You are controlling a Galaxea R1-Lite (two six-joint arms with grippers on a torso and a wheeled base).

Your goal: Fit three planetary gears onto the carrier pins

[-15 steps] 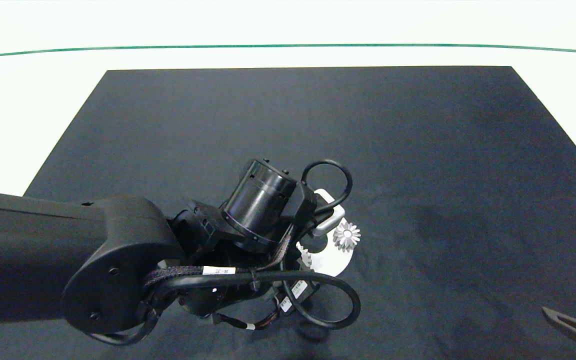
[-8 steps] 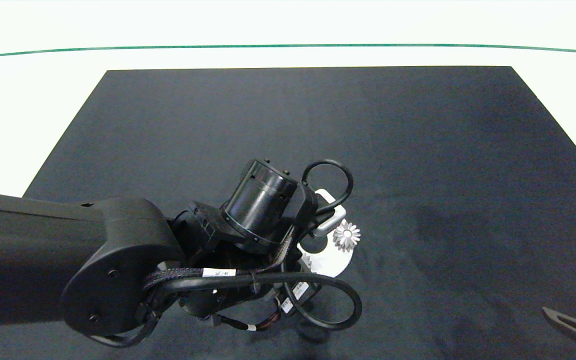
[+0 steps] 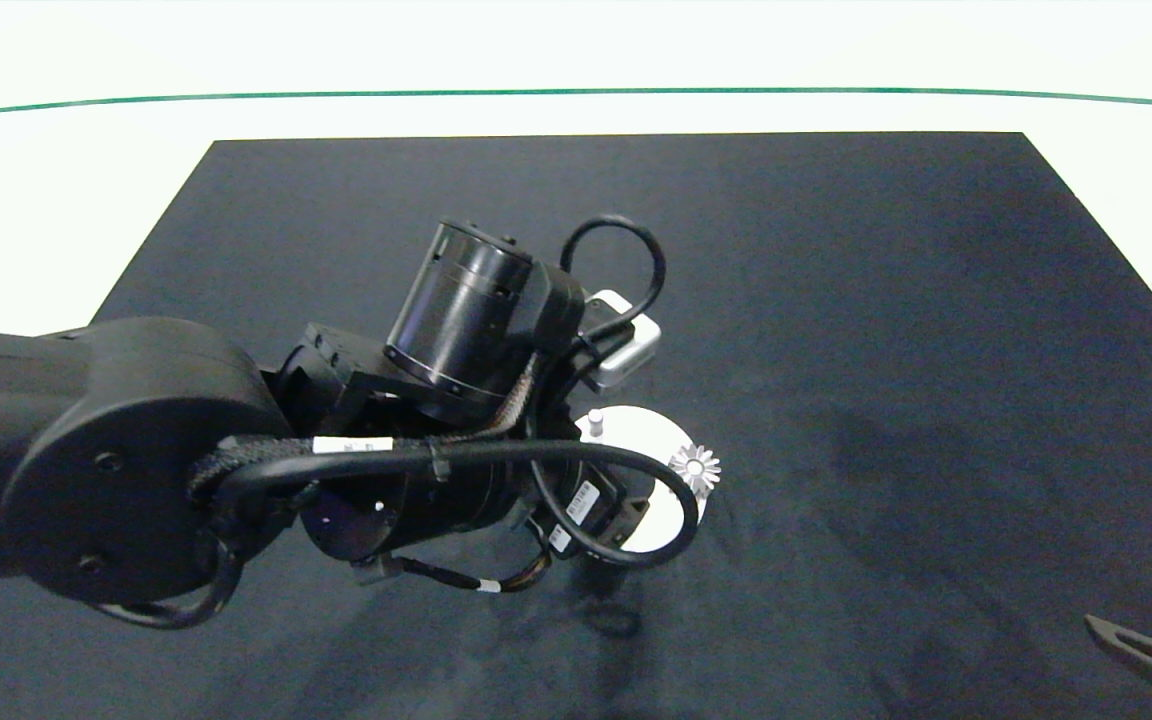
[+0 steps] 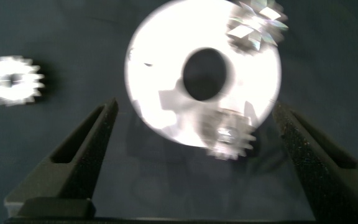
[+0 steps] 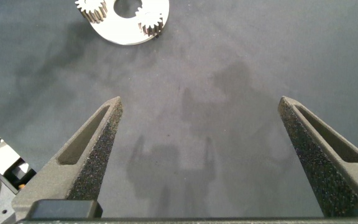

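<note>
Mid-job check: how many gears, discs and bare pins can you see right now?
Gears on the white disc: 2
Loose gear off the disc: 1
White disc: 1
Bare pin: 1
Total: 5

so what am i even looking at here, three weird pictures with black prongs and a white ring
It is a two-armed robot, seen by three cameras. The overhead one looks down at a dark mat and the big left arm. The other two sit on the wrists; the prongs are each gripper's open jaws, holding nothing. The left gripper hangs above the white disc, which carries two small gears; a third gear lies loose on the mat beside it. The right gripper waits off to the side.
</note>
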